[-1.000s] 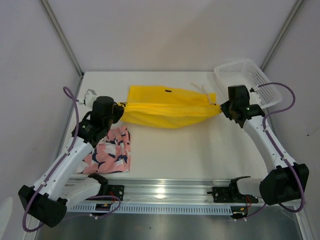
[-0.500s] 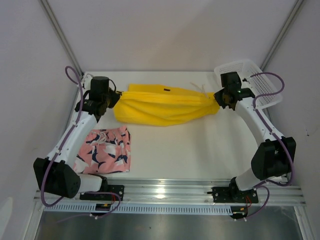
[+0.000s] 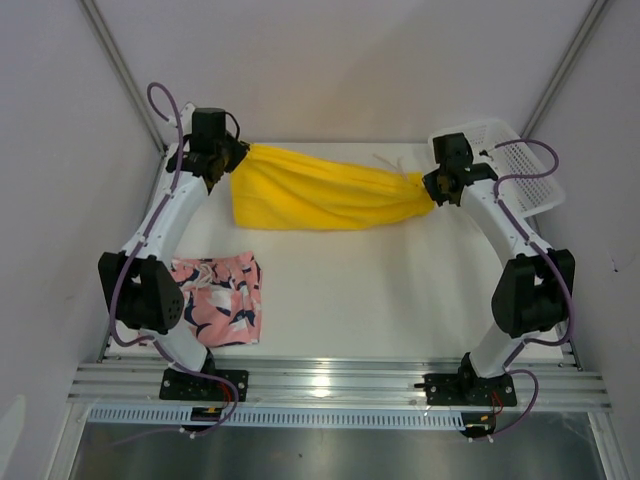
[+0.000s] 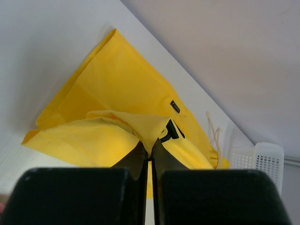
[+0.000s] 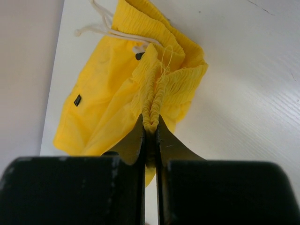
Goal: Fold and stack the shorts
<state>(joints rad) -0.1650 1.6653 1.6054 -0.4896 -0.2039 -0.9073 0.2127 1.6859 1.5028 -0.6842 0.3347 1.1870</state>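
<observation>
The yellow shorts (image 3: 320, 195) are gripped at opposite ends by the left claw (image 3: 237, 158) and right claw (image 3: 428, 189). Such thin pinches could be lost under tension, collapsing the fold.

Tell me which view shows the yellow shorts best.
Top external: the whole yellow shorts show, held between the left gripper and right gripper. Left wrist gives only a pinched corner and part of the cloth; right wrist, the bunched waistband and drawstring.

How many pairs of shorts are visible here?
2. Yellow shorts stretched between left gripper and right gripper, far side; pink printed shorts lying flat, near left. None apparently hidden.
</observation>
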